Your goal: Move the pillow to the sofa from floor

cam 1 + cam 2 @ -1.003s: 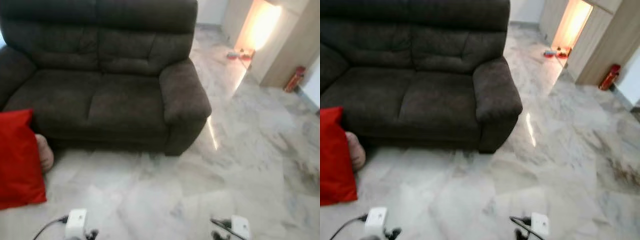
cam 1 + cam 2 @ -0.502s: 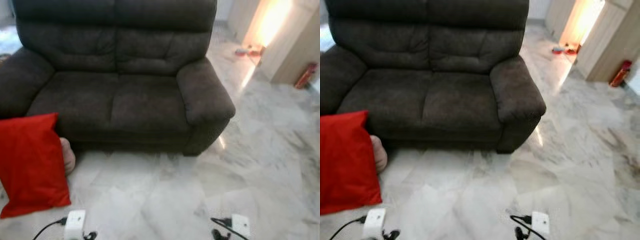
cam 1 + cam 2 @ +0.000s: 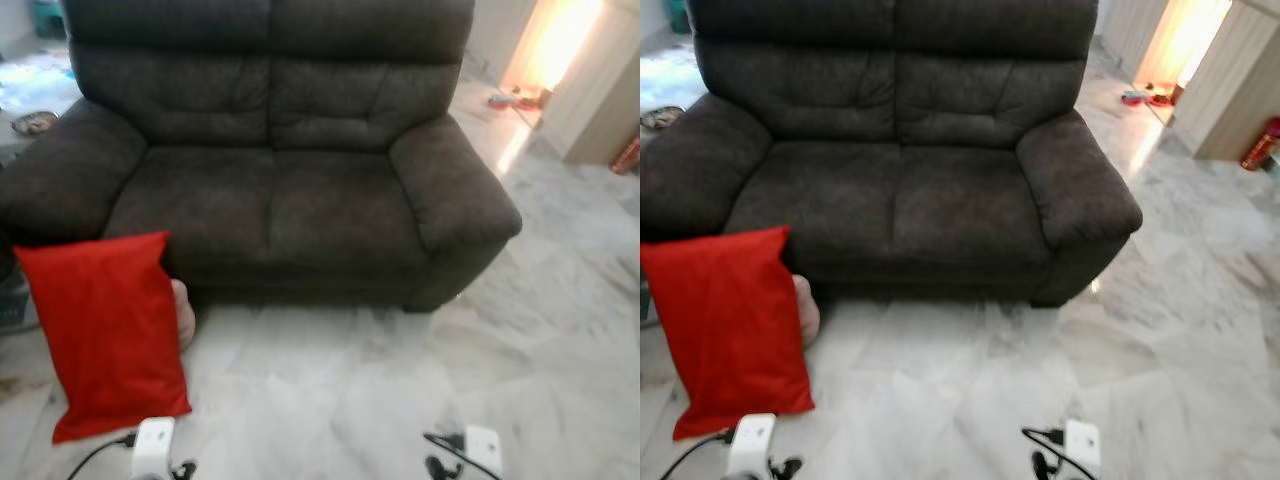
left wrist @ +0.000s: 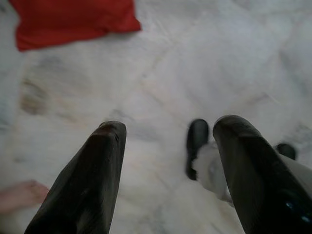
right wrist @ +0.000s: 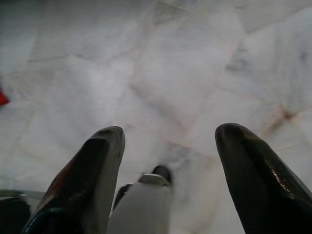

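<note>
Pillow: red pillow stands on the floor, leaning against the sofa front, left end.
Tools: left tool and right tool spread, empty, above the floor.
Risk: soft pillow may slip from a shallow pinch; pale object behind it, possibly a foot, could be bumped.

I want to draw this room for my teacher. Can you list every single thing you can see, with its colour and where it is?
Pillow: one, red, standing on the floor, leaning at the sofa's front near the robot's left.
Sofa: one, dark brown, two seats, straight ahead, seats bare.
Pinkish rounded thing: one, on the floor behind the pillow, too hidden to name.
Floor: pale grey marble tiles.
Fire extinguisher: one, red, far right by a wooden panel.
Small items: red, on the floor by the lit doorway, too small to tell.
Left gripper: black fingers open, pointing at the floor.
Right gripper: black fingers open, above bare tiles.
</note>
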Available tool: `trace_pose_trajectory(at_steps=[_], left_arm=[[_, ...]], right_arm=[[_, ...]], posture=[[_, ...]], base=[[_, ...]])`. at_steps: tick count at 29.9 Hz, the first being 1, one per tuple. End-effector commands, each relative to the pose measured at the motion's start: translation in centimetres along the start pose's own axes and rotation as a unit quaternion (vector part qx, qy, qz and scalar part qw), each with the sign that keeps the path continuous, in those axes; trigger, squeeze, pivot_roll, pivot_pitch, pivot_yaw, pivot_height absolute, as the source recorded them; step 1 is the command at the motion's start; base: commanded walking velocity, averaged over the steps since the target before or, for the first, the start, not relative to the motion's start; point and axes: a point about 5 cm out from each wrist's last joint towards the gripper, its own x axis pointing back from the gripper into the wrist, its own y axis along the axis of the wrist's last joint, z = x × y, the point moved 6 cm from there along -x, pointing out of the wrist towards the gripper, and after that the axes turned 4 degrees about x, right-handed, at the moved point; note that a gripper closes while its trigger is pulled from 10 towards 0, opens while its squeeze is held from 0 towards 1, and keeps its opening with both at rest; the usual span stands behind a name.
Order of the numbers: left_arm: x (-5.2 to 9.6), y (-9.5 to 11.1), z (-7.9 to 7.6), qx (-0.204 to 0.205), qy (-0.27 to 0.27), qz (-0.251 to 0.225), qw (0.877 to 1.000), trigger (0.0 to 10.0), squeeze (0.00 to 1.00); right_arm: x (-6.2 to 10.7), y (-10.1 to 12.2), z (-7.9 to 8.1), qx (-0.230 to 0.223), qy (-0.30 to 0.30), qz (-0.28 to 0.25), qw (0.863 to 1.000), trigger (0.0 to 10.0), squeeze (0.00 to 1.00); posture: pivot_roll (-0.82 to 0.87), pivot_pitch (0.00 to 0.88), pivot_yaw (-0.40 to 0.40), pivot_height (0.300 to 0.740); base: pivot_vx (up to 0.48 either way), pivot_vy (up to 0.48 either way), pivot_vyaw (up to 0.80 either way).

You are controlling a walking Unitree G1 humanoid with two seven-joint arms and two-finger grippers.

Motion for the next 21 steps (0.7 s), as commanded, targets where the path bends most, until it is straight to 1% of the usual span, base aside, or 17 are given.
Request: trace_pose_trajectory(at_steps=[1,8,9,11,18,21], left_arm=[[-0.04,-0.49,-0.69,0.008,-0.006,0.007,1.0,10.0,0.0],[-0.07,-0.32,-0.67,0.012,-0.004,0.006,1.0,10.0,0.0],[-0.07,-0.29,-0.64,0.012,-0.003,0.007,1.0,10.0,0.0],[-0.07,-0.28,-0.61,0.012,-0.003,0.007,1.0,10.0,0.0],[-0.06,-0.38,-0.66,0.012,-0.003,0.007,1.0,10.0,0.0],[-0.05,-0.47,-0.69,0.011,-0.004,0.007,1.0,10.0,0.0]], right_arm=[[0.28,-0.58,-1.17,-0.003,-0.014,0.008,1.0,10.0,0.0],[0.21,-0.45,-1.07,0.005,-0.012,0.011,1.0,10.0,0.0],[0.19,-0.32,-1.05,0.019,-0.012,0.009,1.0,10.0,0.0],[0.18,-0.19,-1.06,0.027,-0.012,0.007,1.0,10.0,0.0],[0.21,-0.39,-1.05,0.021,-0.009,0.01,1.0,10.0,0.0],[0.24,-0.59,-1.0,0.012,-0.007,0.013,1.0,10.0,0.0]], posture=[[0.11,0.054,-0.055,0.74],[0.12,0.044,-0.06,0.74],[0.12,0.04,-0.059,0.74],[0.12,0.036,-0.056,0.74],[0.13,0.031,-0.058,0.74],[0.12,0.032,-0.059,0.74]], base=[[0.0,0.469,0.0],[0.0,0.469,0.0],[0.0,0.469,0.0],[0.0,0.469,0.0],[0.0,0.469,0.77],[0.0,0.467,0.0]])
